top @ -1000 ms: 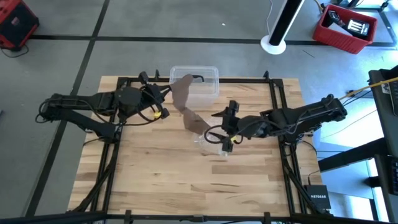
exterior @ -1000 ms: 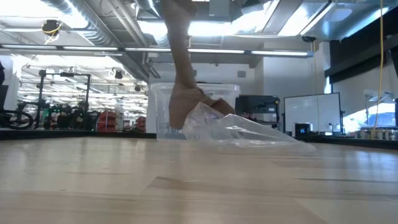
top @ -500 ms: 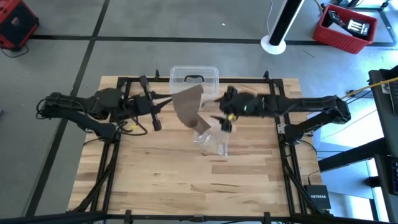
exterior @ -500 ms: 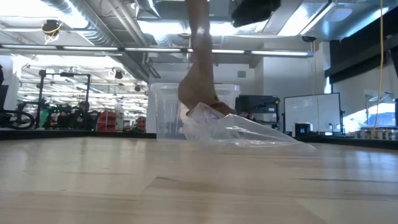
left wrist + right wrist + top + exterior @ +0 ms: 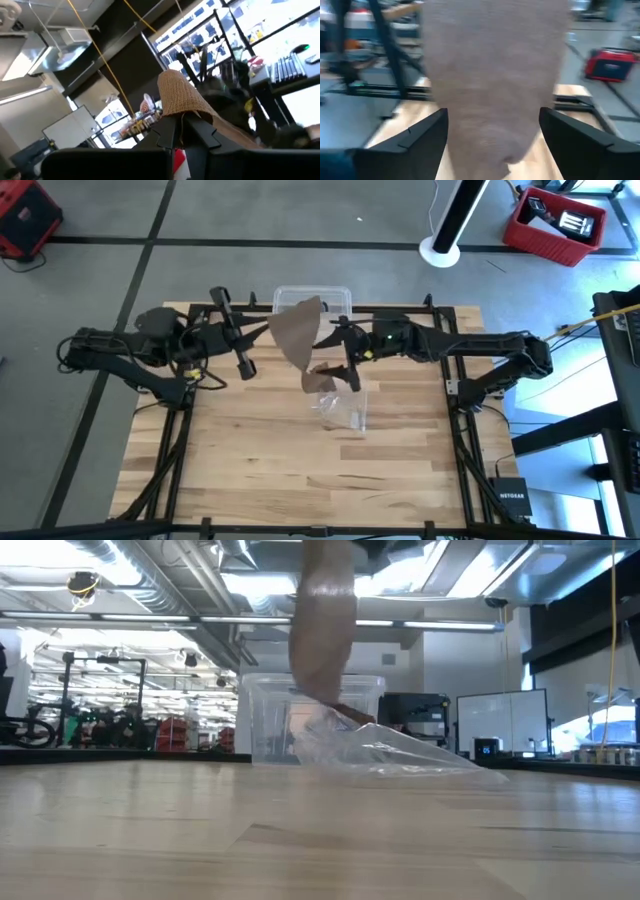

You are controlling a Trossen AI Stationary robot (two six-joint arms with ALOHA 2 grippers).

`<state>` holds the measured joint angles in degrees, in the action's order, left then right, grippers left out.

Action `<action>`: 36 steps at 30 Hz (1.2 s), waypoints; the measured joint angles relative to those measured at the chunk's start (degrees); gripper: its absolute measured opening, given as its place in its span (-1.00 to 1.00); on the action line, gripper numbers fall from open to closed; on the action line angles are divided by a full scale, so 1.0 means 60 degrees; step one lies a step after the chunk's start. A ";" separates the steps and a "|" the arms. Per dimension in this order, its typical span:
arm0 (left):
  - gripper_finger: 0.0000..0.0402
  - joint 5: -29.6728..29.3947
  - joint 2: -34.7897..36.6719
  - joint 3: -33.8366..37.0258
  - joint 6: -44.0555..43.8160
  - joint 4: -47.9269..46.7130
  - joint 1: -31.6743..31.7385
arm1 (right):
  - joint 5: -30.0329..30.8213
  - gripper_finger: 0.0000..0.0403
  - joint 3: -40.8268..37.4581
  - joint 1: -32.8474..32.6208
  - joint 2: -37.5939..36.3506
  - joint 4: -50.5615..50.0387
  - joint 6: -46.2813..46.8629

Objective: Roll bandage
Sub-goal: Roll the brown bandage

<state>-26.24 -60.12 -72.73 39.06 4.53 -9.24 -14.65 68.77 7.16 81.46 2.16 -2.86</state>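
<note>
Grey concrete floor [image 5: 300, 220] crossed by dark seam lines surrounds the light wooden desk [image 5: 280, 450]. White pole on a round base [image 5: 445, 235] stands on the floor beyond the desk's far edge. Red bin [image 5: 555, 225] at far right; red case [image 5: 25, 220] at far left. Low view: ceiling ducts [image 5: 120, 560], bright strip lights [image 5: 400, 625], shelving with red boxes [image 5: 170, 730], monitors [image 5: 500, 725].

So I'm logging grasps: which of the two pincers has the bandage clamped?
The left pincer: its fingers are shut on the top end of the bandage. The right pincer stands wide open, the strip hanging between its fingers unpinched.
</note>
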 joint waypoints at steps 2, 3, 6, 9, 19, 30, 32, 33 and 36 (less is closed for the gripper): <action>-0.93 0.0013 0.0038 -0.0003 -0.0179 0.0181 -0.0105 | 0.0027 0.56 0.0000 0.0007 0.0157 -0.0166 -0.0049; -0.93 0.0016 0.0104 -0.0004 -0.0223 0.0152 -0.0162 | 0.0038 0.56 0.0000 0.0007 0.0213 -0.0428 -0.0153; -0.93 0.0020 0.0281 -0.0004 -0.0278 0.0220 -0.0441 | 0.0067 0.56 0.0000 0.0042 0.0169 -0.1870 -0.0893; -0.93 0.0444 0.0525 0.0000 -0.0657 0.0753 -0.0566 | 0.0079 0.56 -0.0010 0.0350 -0.0359 -0.2777 -0.1233; -0.92 0.1564 0.1051 -0.0018 -0.0767 0.1621 -0.0567 | -0.1018 0.56 0.0018 0.1065 -0.1574 -0.2302 -0.0801; -0.92 0.1417 0.0386 0.0007 -0.1155 0.1005 -0.0568 | -0.1812 0.56 0.0000 -0.0236 -0.0343 -0.0254 -0.0267; -0.92 0.1117 0.0324 0.0004 -0.1141 0.1009 -0.0568 | -0.1729 0.56 0.0000 -0.0496 -0.0202 -0.0259 -0.0251; -0.92 0.1047 0.0303 0.0007 -0.1138 0.0978 -0.0568 | -0.1532 0.56 0.0000 -0.0613 -0.0156 -0.0293 -0.0244; -0.92 0.0964 0.0273 0.0007 -0.1173 0.0730 -0.0568 | -0.0592 0.56 0.0004 -0.0850 -0.0080 -0.0566 -0.0387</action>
<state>-20.45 -58.48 -72.69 32.02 8.92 -12.65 -18.20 68.79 2.06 80.99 -1.23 -5.18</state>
